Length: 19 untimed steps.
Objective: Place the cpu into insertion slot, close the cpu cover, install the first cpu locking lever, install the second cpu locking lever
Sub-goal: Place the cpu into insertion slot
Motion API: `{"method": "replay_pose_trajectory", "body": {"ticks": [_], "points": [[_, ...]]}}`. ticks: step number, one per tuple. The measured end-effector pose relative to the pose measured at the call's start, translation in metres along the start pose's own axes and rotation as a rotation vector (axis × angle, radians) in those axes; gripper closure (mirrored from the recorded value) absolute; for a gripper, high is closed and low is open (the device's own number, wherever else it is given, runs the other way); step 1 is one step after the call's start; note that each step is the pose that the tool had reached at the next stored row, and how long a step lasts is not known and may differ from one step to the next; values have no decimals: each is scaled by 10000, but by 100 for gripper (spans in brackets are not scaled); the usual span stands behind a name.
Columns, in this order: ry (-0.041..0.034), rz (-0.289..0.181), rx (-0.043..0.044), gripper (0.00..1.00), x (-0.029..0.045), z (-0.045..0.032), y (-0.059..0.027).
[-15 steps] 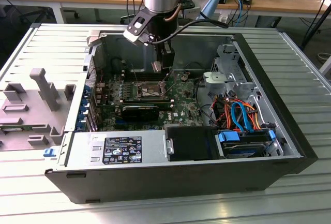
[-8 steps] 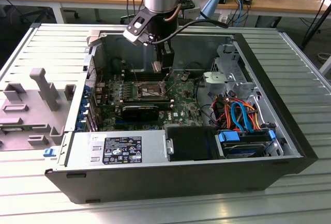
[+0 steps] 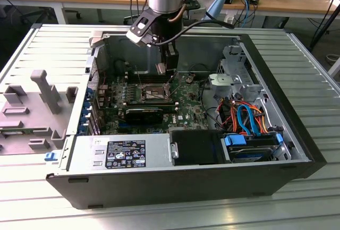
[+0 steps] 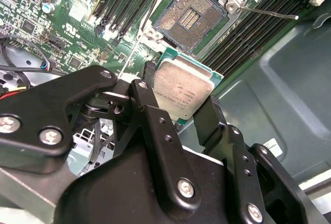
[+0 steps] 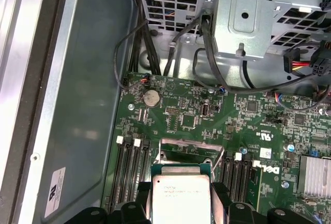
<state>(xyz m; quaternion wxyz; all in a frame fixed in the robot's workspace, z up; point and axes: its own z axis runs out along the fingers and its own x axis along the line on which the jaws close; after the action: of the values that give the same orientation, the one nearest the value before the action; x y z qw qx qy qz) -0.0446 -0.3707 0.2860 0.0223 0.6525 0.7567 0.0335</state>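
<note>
Squarely between the jaws sits the clamped cpu (image 4: 182, 92).

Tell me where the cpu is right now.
In both wrist views the cpu sits clamped in the gripper, held above the green motherboard just short of the empty insertion slot.

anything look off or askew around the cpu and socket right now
Nothing stands out: the cpu sits square in the gripper, close to the open insertion slot, and no damage or stray part is visible.
</note>
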Motion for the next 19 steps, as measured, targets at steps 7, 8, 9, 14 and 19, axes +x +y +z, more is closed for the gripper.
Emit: {"method": "replay_pose_trajectory", "body": {"ticks": [7, 8, 9, 14, 19], "points": [[-7, 94, -1, 46, 0, 4, 0], [-8, 106, -1, 46, 0, 4, 0], [-9, 113, -1, 46, 0, 5, 0], [-13, 163, -2, 46, 0, 7, -1], [-16, 206, -2, 46, 0, 9, -1]]}}
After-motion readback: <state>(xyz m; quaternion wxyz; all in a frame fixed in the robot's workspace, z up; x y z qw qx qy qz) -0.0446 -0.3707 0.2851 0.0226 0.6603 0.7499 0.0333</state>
